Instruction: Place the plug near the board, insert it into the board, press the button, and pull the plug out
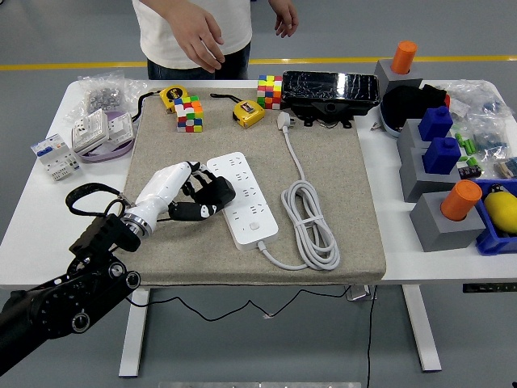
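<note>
- The left arm comes in from the bottom left corner, and the left hand (pixel 194 196) sits over the grey mat (pixel 161 259) on the white table (pixel 32 242).
- Its black fingers (pixel 216 191) are curled and lie on the left edge of the white power strip (pixel 242 198). The hand holds a black plug.
- The power strip lies flat in the middle of the mat, tilted a bit.
- Its white cord (pixel 311 222) is coiled in loops just to the right of it.
- The cord runs up to the white plug (pixel 283 121), which lies near the far edge of the mat, well apart from the power strip.
- Farther back sit two colour cubes (pixel 189 113), two yellow tape measures (pixel 249 112) and a black box (pixel 329 90).
- A person stands at the far side with one hand (pixel 198 36) hanging above the table.
</note>
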